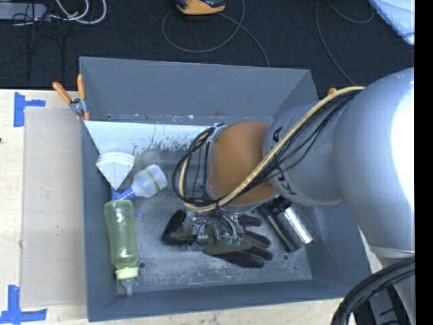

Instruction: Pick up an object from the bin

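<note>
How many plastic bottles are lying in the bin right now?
2: a yellowish bottle along the left wall, and a smaller clear bottle just above it, beside the white paper cone. The arm may hide others.

The jaws hang just above a dark glove (245, 253) in the bin (203, 90); a silver cylinder (293, 226) lies right of them, a yellowish bottle (122, 239) well left.

No writing, label or number here is legible.
</note>
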`<state>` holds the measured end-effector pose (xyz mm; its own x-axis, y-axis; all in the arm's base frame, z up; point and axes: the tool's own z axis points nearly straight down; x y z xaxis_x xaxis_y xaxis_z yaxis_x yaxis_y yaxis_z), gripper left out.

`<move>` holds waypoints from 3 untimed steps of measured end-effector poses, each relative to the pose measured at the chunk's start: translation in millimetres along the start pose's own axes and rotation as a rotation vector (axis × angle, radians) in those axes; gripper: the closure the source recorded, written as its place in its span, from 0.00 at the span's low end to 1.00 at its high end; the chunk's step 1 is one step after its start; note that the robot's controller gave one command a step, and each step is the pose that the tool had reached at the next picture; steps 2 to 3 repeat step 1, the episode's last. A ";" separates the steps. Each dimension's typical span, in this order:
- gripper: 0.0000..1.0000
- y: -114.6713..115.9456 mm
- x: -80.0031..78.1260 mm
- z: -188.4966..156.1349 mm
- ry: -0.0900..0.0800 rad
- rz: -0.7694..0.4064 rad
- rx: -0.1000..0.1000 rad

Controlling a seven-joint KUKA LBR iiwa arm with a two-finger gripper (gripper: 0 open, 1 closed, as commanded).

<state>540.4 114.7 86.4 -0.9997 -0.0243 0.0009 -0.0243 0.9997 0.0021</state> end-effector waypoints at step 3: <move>1.00 1.7 4.6 -12.9 0.003 0.014 0.000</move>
